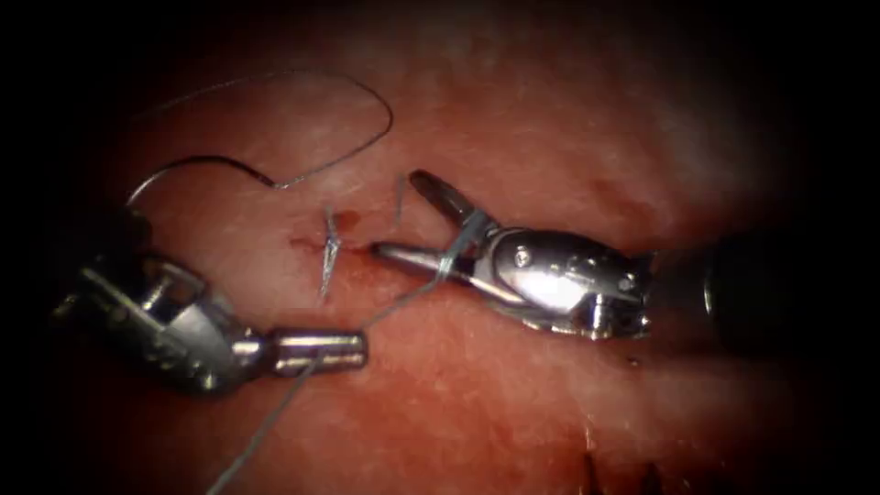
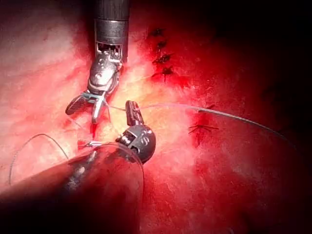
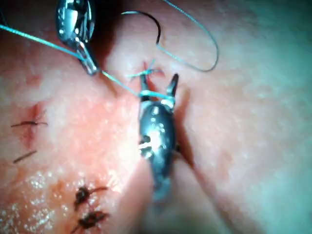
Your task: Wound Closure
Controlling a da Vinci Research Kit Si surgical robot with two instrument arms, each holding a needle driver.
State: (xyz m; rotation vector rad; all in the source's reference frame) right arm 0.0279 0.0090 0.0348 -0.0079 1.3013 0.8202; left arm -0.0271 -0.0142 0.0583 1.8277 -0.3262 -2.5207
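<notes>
Thread wound around spread right tool, left tool clamping thread

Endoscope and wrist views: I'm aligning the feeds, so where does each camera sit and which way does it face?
Endoscope view: above and in front, facing the cut; left tool shut on the thread, right tool open, empty, thread looped round it.
Left wrist view: along the left tool's shaft at its jaws, right tool beyond.
Right wrist view: along the right tool's shaft at its jaws.
Endoscope and right wrist share the needle, loose on tissue left of cut.
</notes>
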